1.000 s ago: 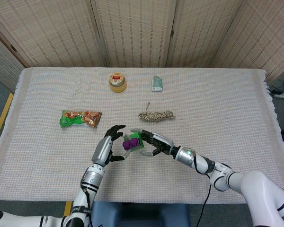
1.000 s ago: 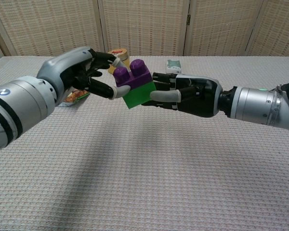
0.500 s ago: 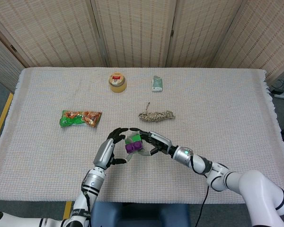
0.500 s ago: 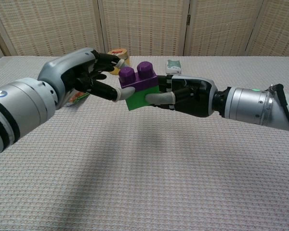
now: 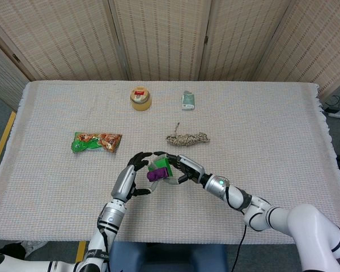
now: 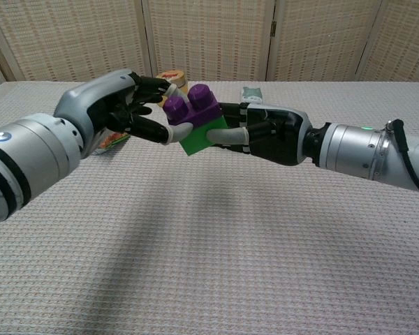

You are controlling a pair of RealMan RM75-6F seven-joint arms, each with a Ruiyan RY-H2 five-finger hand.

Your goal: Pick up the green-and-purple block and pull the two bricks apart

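Note:
The green-and-purple block (image 6: 195,122) hangs in the air over the near middle of the table, tilted, with both bricks joined. The purple brick (image 6: 191,105) sits on top of the green brick (image 6: 203,137). My right hand (image 6: 269,132) comes in from the right and grips the green brick. My left hand (image 6: 122,105) comes from the left, its fingertips (image 6: 174,130) pinching the purple brick from the near and far sides. In the head view the block (image 5: 158,170) shows between the left hand (image 5: 132,174) and the right hand (image 5: 185,168).
A snack packet (image 5: 96,141) lies to the left and a coil of rope (image 5: 187,137) just beyond the hands. A small jar (image 5: 140,97) and a green-white packet (image 5: 187,100) stand at the back. Folding screens close off the far side.
Half a second ago the block sat nearly level; it is tilted again now, studs leaning toward my left hand. Both hands have stayed on it, and the bricks remain joined.

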